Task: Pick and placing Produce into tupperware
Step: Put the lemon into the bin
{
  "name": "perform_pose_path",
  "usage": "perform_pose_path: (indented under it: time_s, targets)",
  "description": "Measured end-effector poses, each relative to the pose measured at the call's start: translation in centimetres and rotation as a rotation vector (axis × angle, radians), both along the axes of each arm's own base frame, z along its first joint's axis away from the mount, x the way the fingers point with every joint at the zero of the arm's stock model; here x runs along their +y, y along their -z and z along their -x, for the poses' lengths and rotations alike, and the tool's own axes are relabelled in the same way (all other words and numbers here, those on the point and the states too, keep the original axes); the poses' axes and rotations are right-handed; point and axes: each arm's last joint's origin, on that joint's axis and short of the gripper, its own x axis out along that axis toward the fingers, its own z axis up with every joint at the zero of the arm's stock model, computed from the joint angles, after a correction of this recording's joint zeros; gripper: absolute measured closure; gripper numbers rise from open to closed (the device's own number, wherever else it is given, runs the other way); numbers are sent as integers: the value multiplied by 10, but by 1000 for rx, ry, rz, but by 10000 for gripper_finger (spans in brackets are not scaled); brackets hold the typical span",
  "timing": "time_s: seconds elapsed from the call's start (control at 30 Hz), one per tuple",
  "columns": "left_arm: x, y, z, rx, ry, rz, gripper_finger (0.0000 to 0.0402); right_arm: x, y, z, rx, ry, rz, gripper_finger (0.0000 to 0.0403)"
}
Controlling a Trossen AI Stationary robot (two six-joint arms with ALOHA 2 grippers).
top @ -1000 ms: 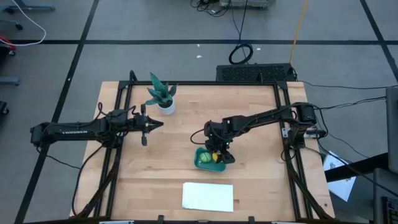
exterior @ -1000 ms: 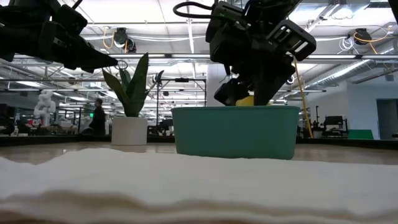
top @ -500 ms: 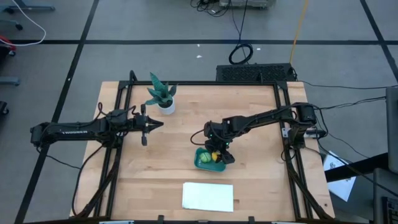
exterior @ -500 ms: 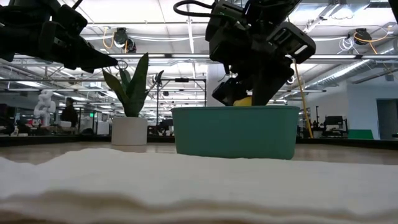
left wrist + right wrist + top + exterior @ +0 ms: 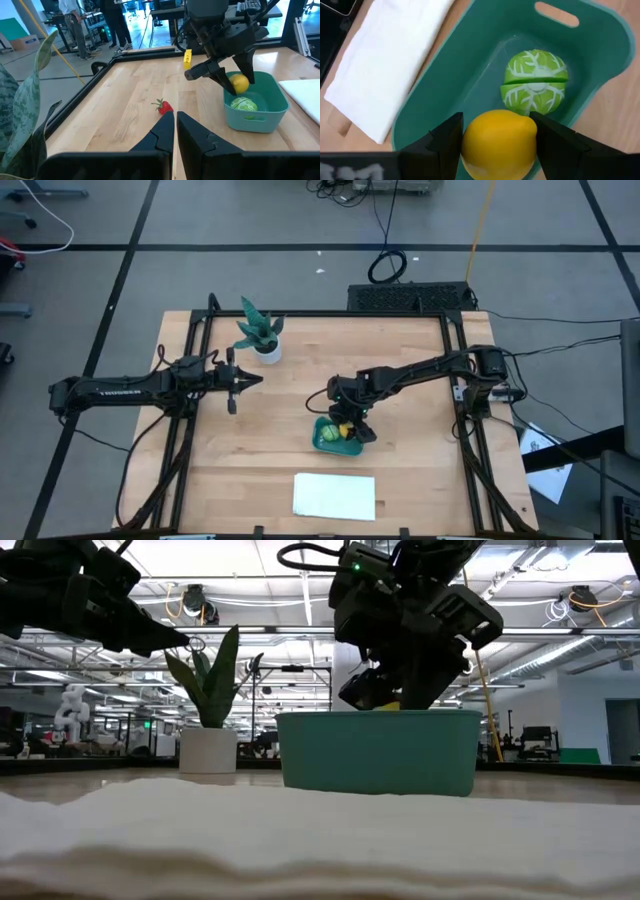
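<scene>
Right wrist view shows the right gripper (image 5: 499, 137) grasping the yellow lemon (image 5: 499, 142) between its fingers, directly over the teal container (image 5: 600, 45). The green cabbage piece (image 5: 535, 85) lies inside, just below. The strawberry (image 5: 164, 106) sits on the wooden table (image 5: 125, 100) ahead of the clenched left gripper (image 5: 175, 131).

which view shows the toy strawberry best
The left wrist view: the strawberry lies in plain sight on the bare wood, apart from the teal container. The high, low and right wrist views do not show it recognisably.
</scene>
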Motion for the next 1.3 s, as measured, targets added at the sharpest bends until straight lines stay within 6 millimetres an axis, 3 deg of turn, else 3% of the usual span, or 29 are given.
perform_pose_path:
  time_s: [0.4, 1.3]
  targets:
    - [0, 0, 0, 5, -1, 0, 376, 1, 18, -3, 48, 7, 43, 200]
    - [0, 1, 0, 6, -1, 0, 376, 13, 19, -2, 26, -71, 95, 200]
